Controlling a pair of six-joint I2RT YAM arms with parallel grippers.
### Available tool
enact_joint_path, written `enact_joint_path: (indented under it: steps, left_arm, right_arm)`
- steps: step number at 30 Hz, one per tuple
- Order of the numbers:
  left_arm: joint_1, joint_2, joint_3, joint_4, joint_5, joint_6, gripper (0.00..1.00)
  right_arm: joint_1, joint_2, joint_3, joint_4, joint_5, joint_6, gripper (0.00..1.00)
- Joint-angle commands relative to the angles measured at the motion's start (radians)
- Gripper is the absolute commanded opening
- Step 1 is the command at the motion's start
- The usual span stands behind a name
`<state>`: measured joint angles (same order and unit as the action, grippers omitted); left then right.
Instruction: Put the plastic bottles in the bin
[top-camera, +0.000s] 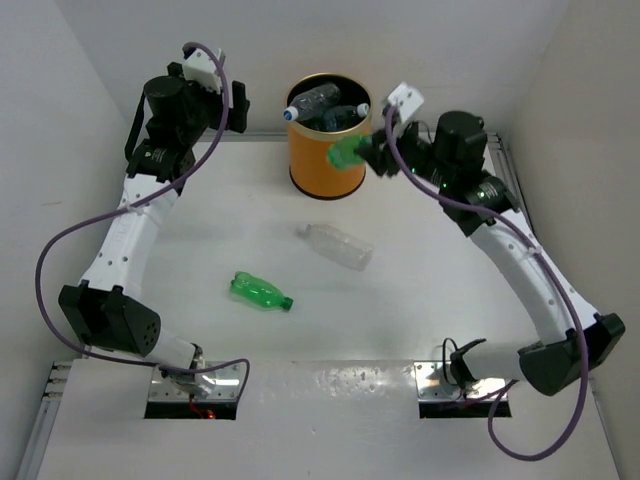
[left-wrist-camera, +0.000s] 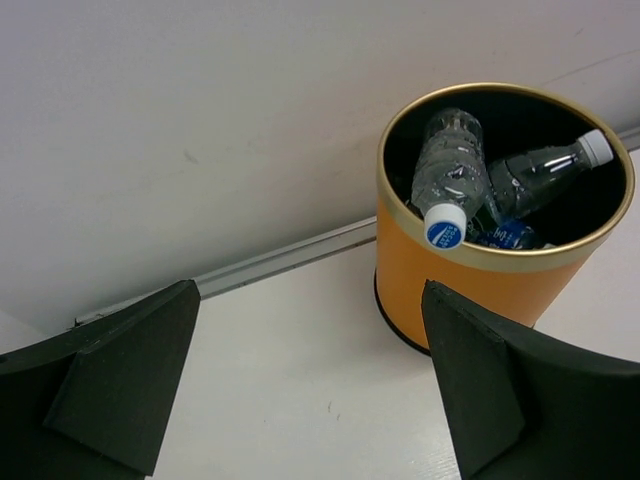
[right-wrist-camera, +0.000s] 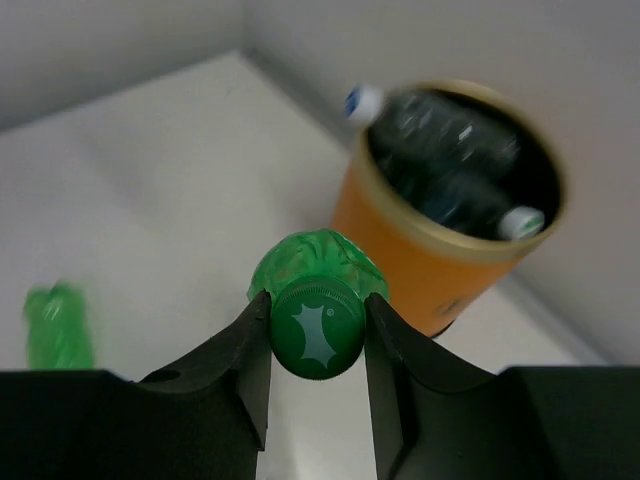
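A green bottle (right-wrist-camera: 318, 262) was held by its neck in the right gripper (right-wrist-camera: 318, 318), cap toward the wrist camera, raised above the table and close to the right side of the bin (top-camera: 318, 168); in the top view it was seen against the bin's outer wall, not over the opening. Inside the bin a blue-capped bottle (left-wrist-camera: 448, 172) was leaned with its cap on the gold rim, and a white-capped bottle (left-wrist-camera: 545, 170) was laid beside it, with something blue-labelled partly seen beneath them. A clear bottle (top-camera: 336, 246) was left lying on its side near the middle of the table, well apart from both grippers, and a second green bottle (top-camera: 260, 291) was lying nearer the arm bases, to its left. The left gripper (left-wrist-camera: 308, 290) was raised to the left of the bin and aimed toward it, touching nothing.

The table (top-camera: 430, 300) was white and bare-topped, enclosed by plain white walls (top-camera: 460, 40), with a metal strip (left-wrist-camera: 280, 260) run along the foot of the back wall. Purple cables (top-camera: 48, 255) were looped along both arms.

The right gripper's fingers (right-wrist-camera: 245, 345) were closed narrowly on the green bottle just below its cap. The left gripper's fingers (left-wrist-camera: 130, 380) were spread wide, with nothing held between them.
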<state>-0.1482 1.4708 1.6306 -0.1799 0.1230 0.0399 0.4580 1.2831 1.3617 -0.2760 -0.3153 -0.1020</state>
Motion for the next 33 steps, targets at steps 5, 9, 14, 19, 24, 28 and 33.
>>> enact_joint_path:
  steps: [5, 9, 14, 19, 24, 28, 33]
  left_arm:
    - [0.019, -0.006, -0.026, 0.025, 0.018, -0.028, 1.00]
    - [0.019, -0.006, -0.049, 0.025, 0.018, -0.028, 1.00]
    - [0.039, -0.015, -0.069, 0.025, 0.018, -0.018, 1.00]
    - [0.048, -0.015, -0.103, 0.034, -0.002, -0.018, 1.00]
    - [0.058, -0.015, -0.136, 0.034, -0.002, -0.009, 1.00]
    - [0.058, -0.015, -0.137, 0.034, -0.002, -0.009, 1.00]
    - [0.058, -0.006, -0.146, 0.034, 0.020, 0.000, 1.00]
  right_arm:
    - [-0.111, 0.301, 0.293, 0.409, 0.107, 0.145, 0.00]
    - [-0.153, 0.444, 0.422, 0.411, 0.076, 0.237, 0.00]
    - [-0.202, 0.591, 0.576, 0.316, -0.036, 0.306, 0.00]
    - [-0.226, 0.642, 0.612, 0.224, -0.145, 0.324, 0.00]
    - [-0.228, 0.705, 0.671, 0.114, -0.234, 0.326, 0.00]
    - [-0.222, 0.749, 0.723, 0.035, -0.277, 0.312, 0.00]
    - [-0.200, 0.800, 0.764, -0.048, -0.248, 0.210, 0.00]
